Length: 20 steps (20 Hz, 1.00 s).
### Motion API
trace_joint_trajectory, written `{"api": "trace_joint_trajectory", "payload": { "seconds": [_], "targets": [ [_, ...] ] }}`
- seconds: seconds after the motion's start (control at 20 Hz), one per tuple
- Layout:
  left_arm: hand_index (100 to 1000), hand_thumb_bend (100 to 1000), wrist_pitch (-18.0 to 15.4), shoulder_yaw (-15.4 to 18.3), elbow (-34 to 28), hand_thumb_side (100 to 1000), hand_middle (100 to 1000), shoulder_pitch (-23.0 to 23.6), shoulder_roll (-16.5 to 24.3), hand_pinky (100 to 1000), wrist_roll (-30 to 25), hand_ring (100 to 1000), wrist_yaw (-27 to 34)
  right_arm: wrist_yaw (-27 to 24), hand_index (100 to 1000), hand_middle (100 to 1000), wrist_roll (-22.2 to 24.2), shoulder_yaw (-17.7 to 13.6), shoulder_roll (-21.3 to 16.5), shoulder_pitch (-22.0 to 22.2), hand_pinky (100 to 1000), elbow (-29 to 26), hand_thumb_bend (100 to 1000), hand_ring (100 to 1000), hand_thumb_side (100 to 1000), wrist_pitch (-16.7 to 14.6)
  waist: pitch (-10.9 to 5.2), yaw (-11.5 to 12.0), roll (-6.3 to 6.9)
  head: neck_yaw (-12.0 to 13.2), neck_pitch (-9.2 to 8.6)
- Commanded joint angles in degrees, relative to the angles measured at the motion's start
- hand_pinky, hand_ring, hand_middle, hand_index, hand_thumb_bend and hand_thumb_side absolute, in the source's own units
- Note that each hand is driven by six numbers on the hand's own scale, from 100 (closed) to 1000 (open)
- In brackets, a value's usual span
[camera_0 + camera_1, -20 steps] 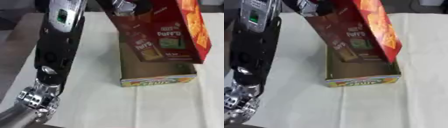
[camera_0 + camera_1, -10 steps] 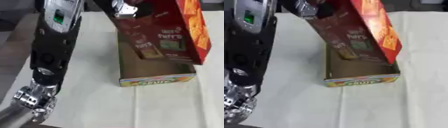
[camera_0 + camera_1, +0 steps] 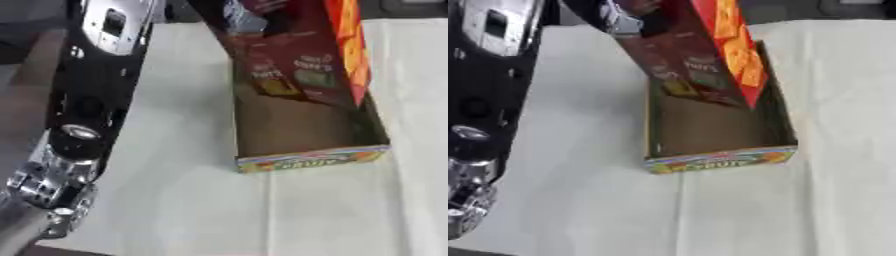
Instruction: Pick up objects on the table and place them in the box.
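Over the far end of the box (image 3: 306, 160) a red snack packet (image 3: 297, 65) hangs tilted, its low corner dipping just inside the walls. A second ago the packet sat a bit higher and more to the side; now it leans deeper into the box. That likely means the drop is close, though the packet is not let go yet.

The left hand (image 3: 238, 17) shows only a little at the top edge of the view, in front of the packet. It seems to hold the packet by its top, but the fingers are mostly hidden, so how they wrap is hard to see. The long black and silver left arm (image 3: 83, 125) comes up along the left side of the table (image 3: 175, 200). The right hand is not in either view.

The box is cardboard, open at the top, with a bright printed strip on its near wall. It sits near the middle of the white cloth on the table, closer to the far edge. Its brown floor looks bare at the near end. The far end is hidden behind the packet, so what lies there cannot be told.
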Motion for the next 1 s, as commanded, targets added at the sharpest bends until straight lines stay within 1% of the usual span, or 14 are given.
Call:
{"api": "trace_joint_trajectory", "payload": {
  "seconds": [0.05, 0.1, 0.25, 0.45, 0.55, 0.6, 0.65, 0.7, 0.75, 0.8, 0.85, 0.9, 0.95, 1.0],
  "targets": [
    [559, 100, -1.18, 0.04, 0.96, 532, 464, -1.10, 1.33, 167, 0.72, 445, -1.87, 0.26, 754, 652, 0.26, -0.25, -1.52, 0.33, 462, -0.36, 100, 588, 1000, -0.20, -0.42, -0.27, -0.16, -0.20, -0.01],
    [584, 100, -1.61, -0.07, 1.34, 528, 489, -0.95, 1.30, 209, 0.62, 473, -2.33, 0.23, 754, 652, 0.31, -0.26, -1.54, 0.32, 462, -0.41, 100, 588, 1000, -0.26, -0.37, -0.33, -0.13, -0.20, -0.01],
    [648, 100, -2.87, -0.30, 2.16, 592, 552, -0.74, 1.14, 278, 0.26, 526, -2.98, 0.15, 754, 652, 0.37, -0.27, -1.64, 0.34, 462, -0.55, 100, 587, 1000, -0.24, -0.27, -0.38, -0.02, -0.09, -0.01],
    [679, 100, -4.20, -0.33, 3.00, 624, 584, -0.52, 0.96, 326, -0.78, 550, -3.14, 0.03, 754, 651, 0.32, -0.28, -1.71, 0.35, 462, -0.61, 100, 586, 1000, -0.21, -0.16, -0.40, 0.03, -0.07, -0.01],
    [699, 100, -5.21, -0.61, 3.43, 655, 607, -0.60, 1.26, 374, -1.79, 578, -3.57, -0.01, 755, 651, 0.32, -0.27, -1.73, 0.38, 462, -0.62, 100, 586, 1000, -0.24, -0.19, -0.38, 0.03, -0.06, -0.01],
    [750, 100, -6.04, -0.87, 3.66, 748, 668, -0.72, 1.52, 466, -2.60, 647, -4.01, -0.03, 755, 651, 0.32, -0.26, -1.75, 0.39, 462, -0.62, 100, 587, 1000, -0.28, -0.22, -0.38, 0.04, 0.02, -0.01],
    [750, 100, -7.09, -1.09, 3.91, 748, 668, -0.85, 1.75, 466, -3.67, 647, -4.53, -0.04, 755, 651, 0.32, -0.26, -1.75, 0.40, 462, -0.63, 100, 587, 1000, -0.33, -0.24, -0.38, 0.04, 0.07, -0.01],
    [865, 243, -8.29, -1.39, 4.27, 863, 803, -1.00, 2.07, 648, -5.24, 799, -5.20, -0.05, 755, 651, 0.31, -0.26, -1.77, 0.41, 462, -0.63, 100, 588, 1000, -0.37, -0.26, -0.36, 0.04, 0.11, -0.01],
    [854, 229, -9.56, -1.63, 4.78, 855, 791, -1.18, 2.29, 631, -7.38, 786, -5.92, -0.06, 755, 651, 0.30, -0.26, -1.78, 0.42, 462, -0.64, 100, 588, 1000, -0.42, -0.28, -0.34, 0.04, 0.13, -0.01],
    [941, 370, -10.70, -1.74, 5.37, 911, 897, -1.33, 2.47, 801, -9.60, 912, -6.44, -0.06, 754, 651, 0.30, -0.26, -1.80, 0.44, 462, -0.65, 100, 587, 1000, -0.44, -0.30, -0.28, 0.04, 0.16, -0.01],
    [934, 357, -11.77, -1.74, 6.04, 907, 888, -1.51, 2.57, 782, -11.89, 899, -6.74, -0.06, 754, 651, 0.31, -0.25, -1.81, 0.49, 462, -0.67, 100, 587, 1000, -0.43, -0.33, -0.21, 0.04, 0.19, -0.01],
    [996, 467, -12.62, -1.61, 6.62, 932, 969, -1.63, 2.62, 929, -13.78, 993, -6.75, -0.06, 754, 651, 0.32, -0.25, -1.82, 0.53, 463, -0.67, 100, 587, 1000, -0.42, -0.36, -0.15, 0.03, 0.21, -0.01],
    [984, 451, -13.35, -1.45, 7.16, 929, 956, -1.73, 2.63, 908, -15.51, 981, -6.61, -0.05, 755, 651, 0.32, -0.25, -1.81, 0.57, 463, -0.68, 100, 587, 1000, -0.42, -0.40, -0.10, 0.01, 0.22, -0.01],
    [1000, 543, -13.95, -1.31, 7.60, 937, 1000, -1.79, 2.65, 1000, -16.59, 1000, -6.41, -0.06, 755, 651, 0.30, -0.25, -1.80, 0.60, 463, -0.68, 100, 588, 1000, -0.43, -0.43, -0.07, -0.01, 0.22, -0.01]
  ]
}}
